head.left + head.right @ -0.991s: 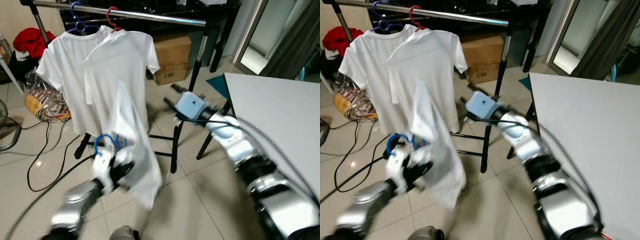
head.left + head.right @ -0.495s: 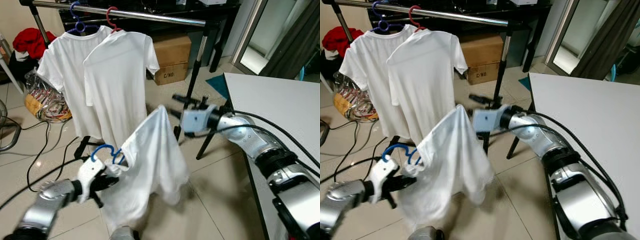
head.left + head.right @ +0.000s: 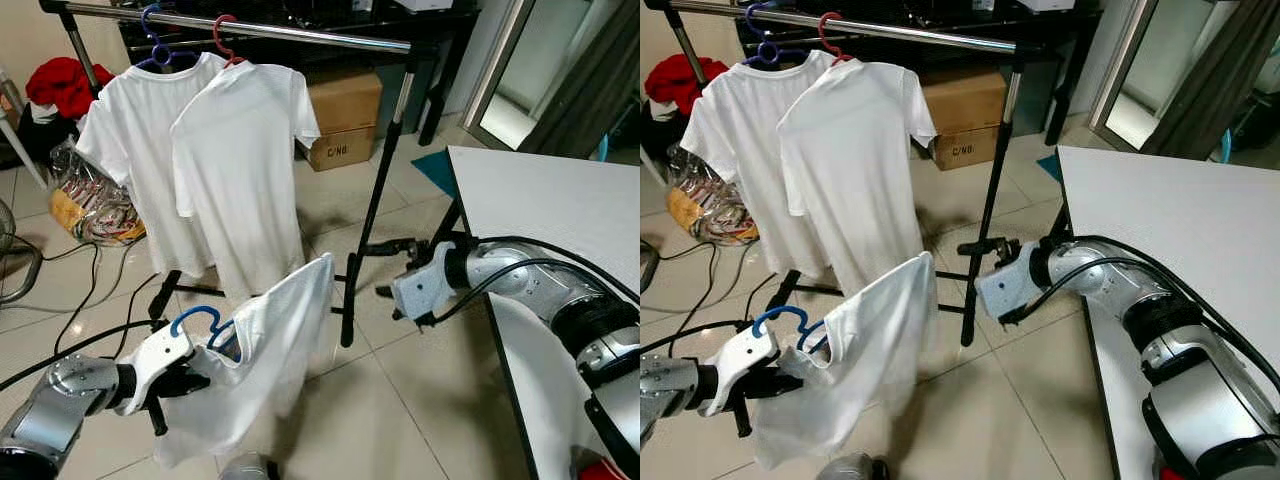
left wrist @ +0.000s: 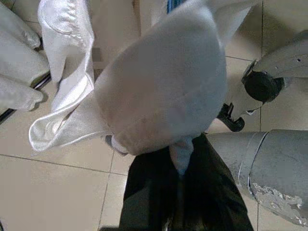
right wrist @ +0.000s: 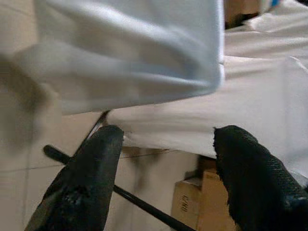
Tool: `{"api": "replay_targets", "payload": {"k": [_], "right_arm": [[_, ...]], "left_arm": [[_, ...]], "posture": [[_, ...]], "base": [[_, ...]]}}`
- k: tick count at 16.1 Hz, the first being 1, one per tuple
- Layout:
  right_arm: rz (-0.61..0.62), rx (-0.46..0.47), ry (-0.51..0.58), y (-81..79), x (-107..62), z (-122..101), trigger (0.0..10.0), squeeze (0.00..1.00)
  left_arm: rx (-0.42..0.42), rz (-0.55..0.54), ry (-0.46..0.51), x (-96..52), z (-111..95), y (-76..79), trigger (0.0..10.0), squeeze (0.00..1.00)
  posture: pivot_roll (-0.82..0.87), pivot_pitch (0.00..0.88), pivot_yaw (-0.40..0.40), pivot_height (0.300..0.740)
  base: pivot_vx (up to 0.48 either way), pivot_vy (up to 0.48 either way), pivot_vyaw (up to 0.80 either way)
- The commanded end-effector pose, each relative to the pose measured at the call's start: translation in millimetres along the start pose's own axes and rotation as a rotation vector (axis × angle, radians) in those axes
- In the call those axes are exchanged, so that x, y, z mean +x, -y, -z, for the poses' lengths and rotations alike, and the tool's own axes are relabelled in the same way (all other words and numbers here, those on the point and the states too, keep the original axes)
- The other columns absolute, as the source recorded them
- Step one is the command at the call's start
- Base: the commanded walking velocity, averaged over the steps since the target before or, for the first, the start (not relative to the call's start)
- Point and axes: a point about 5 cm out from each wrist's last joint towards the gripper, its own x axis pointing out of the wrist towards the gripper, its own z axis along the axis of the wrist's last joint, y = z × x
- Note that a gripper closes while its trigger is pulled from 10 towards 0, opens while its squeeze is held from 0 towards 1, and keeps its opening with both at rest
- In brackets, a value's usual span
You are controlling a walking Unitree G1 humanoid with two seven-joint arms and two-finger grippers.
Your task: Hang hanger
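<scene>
Left gripper [image 3: 170, 385]: your lower left, arm low, fingers clamped on the blue hanger [image 3: 192, 322] with its shirt [image 3: 262, 355].
Right gripper [image 3: 385, 268]: centre frame, arm reaching leftward, fingers spread, empty.
Rail [image 3: 250, 28]: top.

Beige tile floor [image 3: 420, 400], white table [image 3: 560, 200] at right, cardboard box [image 3: 345, 115] behind, cables on floor.
</scene>
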Motion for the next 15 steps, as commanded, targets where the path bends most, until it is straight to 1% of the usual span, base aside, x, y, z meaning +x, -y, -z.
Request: {"api": "replay_targets", "payload": {"k": [1,2,3,5,7,10,11,13,15], "right_arm": [[-0.060,-0.041,0.010,-0.7,-1.2,-3,10.0,0.00],[-0.094,-0.059,0.028,-8.2,3.6,-6,10.0,0.00],[-0.108,-0.065,0.042,-12.0,7.1,-9,10.0,0.00],[-0.109,-0.067,0.067,-13.6,13.4,-15,10.0,0.00],[-0.109,-0.085,0.113,-14.6,24.6,-27,10.0,0.00],[-0.137,-0.099,0.136,-23.3,31.7,-35,10.0,0.00],[-0.127,-0.095,0.146,-22.7,33.1,-38,10.0,0.00],[-0.100,-0.085,0.149,-16.8,34.3,-41,10.0,0.00],[-0.101,-0.085,0.147,-15.9,35.0,-42,10.0,0.00]], "left_arm": [[0.083,0.016,-0.018,-0.3,-10,-2.4,10.0,0.00],[0.111,0.025,-0.047,-0.2,-10,-3.8,10.0,0.00],[0.126,0.030,-0.062,-0.2,-11,-5.2,10.0,0.00],[0.144,0.039,-0.077,0.0,-13,-8.0,10.0,0.00],[0.168,0.066,-0.095,5.8,-19,-13.7,10.0,0.00],[0.214,0.082,-0.107,9.2,-30,-19.8,10.0,0.00],[0.224,0.092,-0.114,9.5,-32,-20.7,10.0,0.00],[0.250,0.117,-0.141,11.1,-32,-22.0,10.0,0.00],[0.270,0.137,-0.154,13.1,-32,-22.2,10.0,0.00]], "posture": [[0.11,0.000,-0.006,0.740],[0.11,0.000,-0.008,0.740],[0.11,0.000,-0.008,0.740],[0.11,0.000,-0.007,0.740],[0.10,0.000,0.000,0.740],[0.09,0.000,0.006,0.740],[0.09,0.000,0.006,0.740],[0.09,0.000,0.014,0.740],[0.08,0.000,0.015,0.740]], "base": [[0.000,0.000,0.00],[0.000,0.000,0.00],[0.000,0.000,0.00],[0.000,0.000,0.00],[0.000,0.000,0.00],[0.000,0.000,0.00],[0.000,0.000,0.00],[0.000,0.000,0.00],[0.000,0.000,0.00]]}}
